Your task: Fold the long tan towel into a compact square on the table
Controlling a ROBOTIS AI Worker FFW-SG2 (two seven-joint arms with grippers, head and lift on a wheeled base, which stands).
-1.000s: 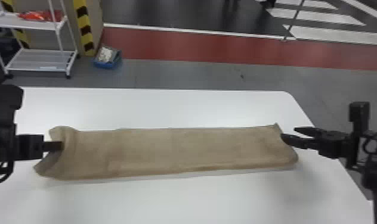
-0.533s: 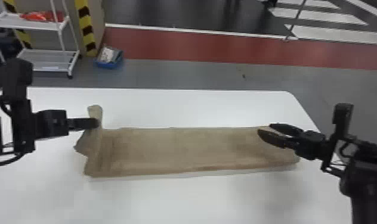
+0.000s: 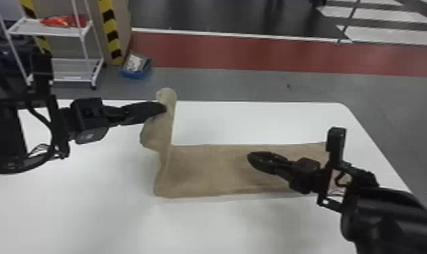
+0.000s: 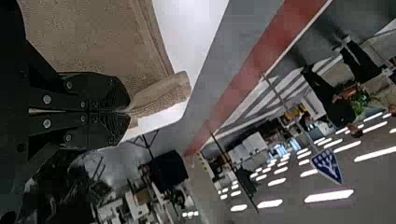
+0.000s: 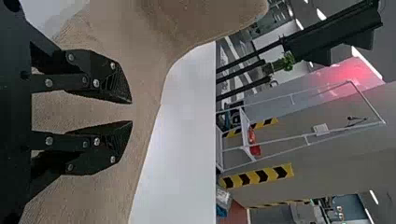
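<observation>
The left gripper reaches in from the left side of the head view, clenched on the tan towel; its own wrist view shows the fingertips pressed together with a fold of cloth pinched between them and a bit of it sticking out past the tips. Beyond the table, on that side, stand a white rack with something red on its upper shelf, then a yellow-and-black striped post and a blue bin on the floor.

The towel's left end is lifted off the table in an upright, crumpled fold (rather like a raised collar), while the rest lies flat and long to the right. Over the right part of that flat stretch is the right gripper, its arm coming in from the lower right. Its fingers are spread apart with nothing grasped between them; whether they touch the cloth, I cannot tell. Farther right, the towel's end lies partly hidden behind this arm.
</observation>
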